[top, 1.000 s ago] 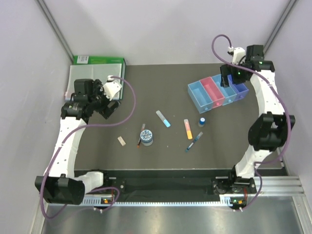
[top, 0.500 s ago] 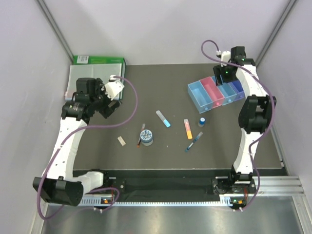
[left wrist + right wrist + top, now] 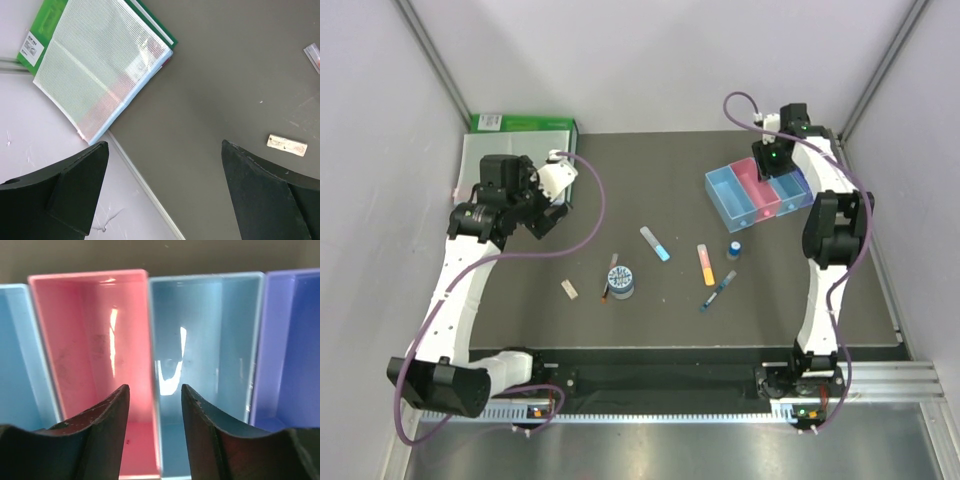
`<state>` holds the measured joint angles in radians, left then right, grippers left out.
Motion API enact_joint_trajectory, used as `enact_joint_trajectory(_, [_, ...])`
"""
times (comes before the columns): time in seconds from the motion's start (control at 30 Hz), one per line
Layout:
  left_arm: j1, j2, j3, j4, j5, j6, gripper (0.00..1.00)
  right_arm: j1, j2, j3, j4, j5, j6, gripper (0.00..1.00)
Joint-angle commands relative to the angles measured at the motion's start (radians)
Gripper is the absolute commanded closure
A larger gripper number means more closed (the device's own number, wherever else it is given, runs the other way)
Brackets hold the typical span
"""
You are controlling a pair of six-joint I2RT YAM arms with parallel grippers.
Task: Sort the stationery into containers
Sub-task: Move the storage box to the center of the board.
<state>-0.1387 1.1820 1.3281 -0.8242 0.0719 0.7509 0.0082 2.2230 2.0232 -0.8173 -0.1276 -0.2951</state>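
The containers [image 3: 760, 190] are a joined row of four bins at the back right. My right gripper [image 3: 771, 172] hangs over them. In the right wrist view my right gripper [image 3: 154, 395] is open, and its jaws straddle the wall between the pink bin [image 3: 90, 335] and a light-blue bin [image 3: 210, 330] without touching it. On the mat lie a beige eraser [image 3: 570, 289], a dark red pen [image 3: 610, 276], a tape roll [image 3: 621, 281], a light-blue marker [image 3: 655, 243], an orange highlighter [image 3: 705, 265], a blue pen [image 3: 718, 291] and a small bottle [image 3: 734, 247]. My left gripper [image 3: 542, 218] is wide open and holds nothing. Its view shows the eraser [image 3: 286, 144].
A clear mesh folder [image 3: 100, 65] lies on a green box [image 3: 150, 20] at the back left corner, close to my left gripper [image 3: 163, 150]. The mat's left edge runs under that gripper. A purple-blue bin [image 3: 295, 340] ends the row beside the right wall.
My right arm has swung left and down over the bins, and its jaws have narrowed from wide to a small gap. The left arm has barely shifted.
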Motion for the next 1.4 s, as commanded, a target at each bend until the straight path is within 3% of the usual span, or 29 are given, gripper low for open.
enact_joint_trajectory(0.0, [-0.007, 0.002, 0.033, 0.013, -0.009, 0.004, 0.01, 0.042, 0.015, 0.008, 0.038, -0.003, 0.030, 0.62])
enact_joint_trajectory(0.1, [-0.009, 0.002, 0.033, 0.016, -0.012, 0.010, 0.01, 0.058, 0.010, -0.015, 0.041, -0.021, 0.045, 0.68])
enact_joint_trajectory(0.37, [-0.012, -0.012, 0.026, 0.007, -0.014, 0.013, 0.01, 0.070, 0.012, -0.037, 0.070, 0.012, 0.071, 0.70])
enact_joint_trajectory(0.47, [-0.016, -0.007, 0.025, 0.008, -0.014, 0.013, 0.01, 0.070, 0.024, -0.034, 0.070, 0.010, 0.086, 0.80])
enact_joint_trajectory(0.5, [-0.018, -0.007, 0.025, 0.007, -0.012, 0.013, 0.01, 0.070, 0.024, -0.034, 0.069, 0.003, 0.106, 0.93])
enact_joint_trajectory(0.57, [-0.022, -0.002, 0.026, 0.007, -0.014, 0.016, 0.01, 0.070, 0.021, -0.037, 0.064, -0.023, 0.134, 1.00])
enact_joint_trajectory(1.37, [-0.088, 0.050, 0.051, -0.029, -0.063, 0.007, 0.01, 0.240, -0.023, -0.112, 0.133, -0.339, 0.520, 1.00])
